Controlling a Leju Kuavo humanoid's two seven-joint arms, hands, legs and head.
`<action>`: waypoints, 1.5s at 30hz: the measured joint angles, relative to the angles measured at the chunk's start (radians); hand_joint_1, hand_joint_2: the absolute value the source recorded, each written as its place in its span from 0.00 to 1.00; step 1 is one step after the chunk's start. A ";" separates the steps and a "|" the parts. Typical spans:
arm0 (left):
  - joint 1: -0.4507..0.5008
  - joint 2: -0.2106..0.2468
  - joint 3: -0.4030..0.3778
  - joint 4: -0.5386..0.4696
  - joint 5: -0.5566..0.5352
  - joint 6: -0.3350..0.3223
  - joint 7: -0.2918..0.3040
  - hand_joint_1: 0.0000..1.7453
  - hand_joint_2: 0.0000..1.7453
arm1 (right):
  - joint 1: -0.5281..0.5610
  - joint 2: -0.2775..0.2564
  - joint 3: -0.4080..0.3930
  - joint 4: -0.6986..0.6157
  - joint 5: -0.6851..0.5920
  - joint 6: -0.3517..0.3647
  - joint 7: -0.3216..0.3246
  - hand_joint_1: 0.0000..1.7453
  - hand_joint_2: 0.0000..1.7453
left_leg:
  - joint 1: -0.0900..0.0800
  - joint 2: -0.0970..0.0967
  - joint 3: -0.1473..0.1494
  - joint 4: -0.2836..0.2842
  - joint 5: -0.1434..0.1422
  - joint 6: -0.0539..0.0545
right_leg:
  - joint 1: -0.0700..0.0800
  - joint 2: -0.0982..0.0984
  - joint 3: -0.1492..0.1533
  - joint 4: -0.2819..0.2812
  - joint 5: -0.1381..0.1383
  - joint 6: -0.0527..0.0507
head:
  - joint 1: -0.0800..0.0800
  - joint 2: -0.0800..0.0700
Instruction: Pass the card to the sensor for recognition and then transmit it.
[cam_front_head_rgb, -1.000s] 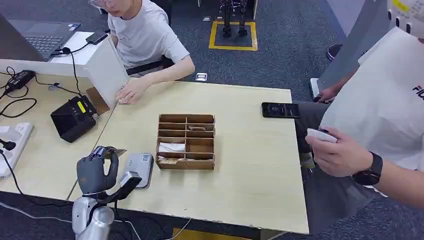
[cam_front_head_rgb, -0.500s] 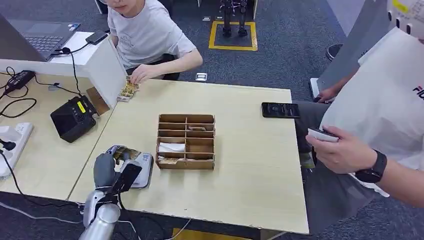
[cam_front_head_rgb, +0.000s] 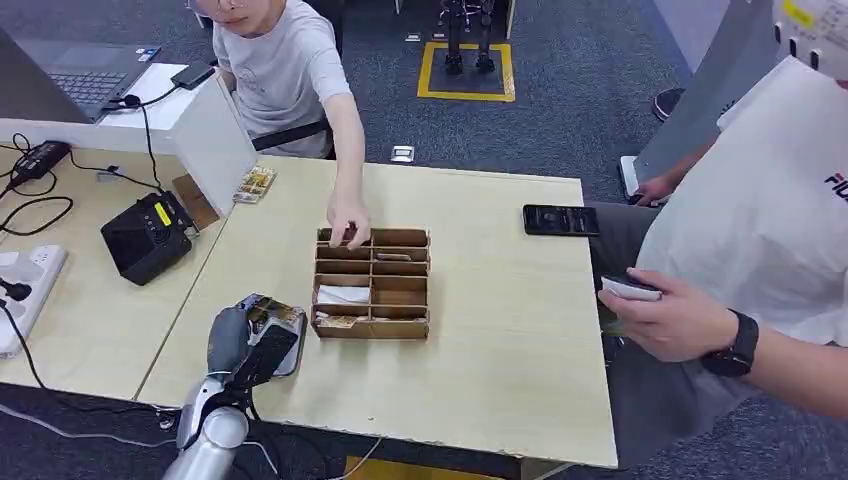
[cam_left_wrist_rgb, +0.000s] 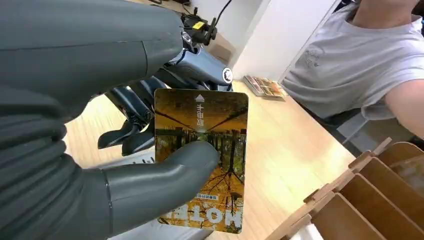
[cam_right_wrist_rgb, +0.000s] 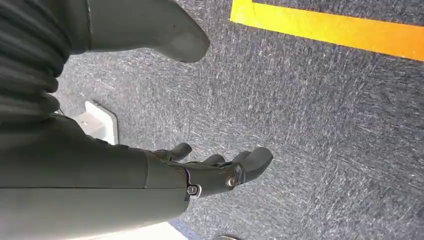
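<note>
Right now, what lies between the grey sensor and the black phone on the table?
In the head view, the wooden divided box stands between the sensor and the phone; a person's hand reaches into it.

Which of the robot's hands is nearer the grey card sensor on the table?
Left. The left hand holds the card right over the sensor; the right hand hangs open above the carpet, away from the table.

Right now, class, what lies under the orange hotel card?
The left hand holds the orange hotel card above the grey card sensor; most of the sensor's top is covered.
</note>
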 joint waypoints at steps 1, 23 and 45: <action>0.000 0.001 -0.001 0.002 -0.001 0.000 0.002 1.00 1.00 | 0.000 0.000 0.000 0.000 0.000 0.000 0.002 0.00 1.00 | 0.000 0.000 0.000 0.000 0.000 0.000 | 0.000 0.000 0.000 0.000 0.000 0.000 | 0.000 0.000; -0.041 0.024 -0.002 0.137 -0.086 0.120 0.033 1.00 1.00 | 0.000 0.000 0.000 0.000 0.007 0.001 0.003 0.00 1.00 | 0.000 0.000 0.000 0.000 0.000 -0.001 | 0.000 0.000 0.000 0.001 0.000 0.000 | 0.000 0.000; -0.090 0.023 0.015 0.318 -0.140 0.209 -0.003 1.00 1.00 | -0.001 0.000 0.000 0.001 0.021 -0.006 0.000 0.00 1.00 | 0.000 -0.001 0.001 0.000 0.001 -0.001 | 0.000 0.000 0.001 0.001 0.000 0.000 | 0.000 0.000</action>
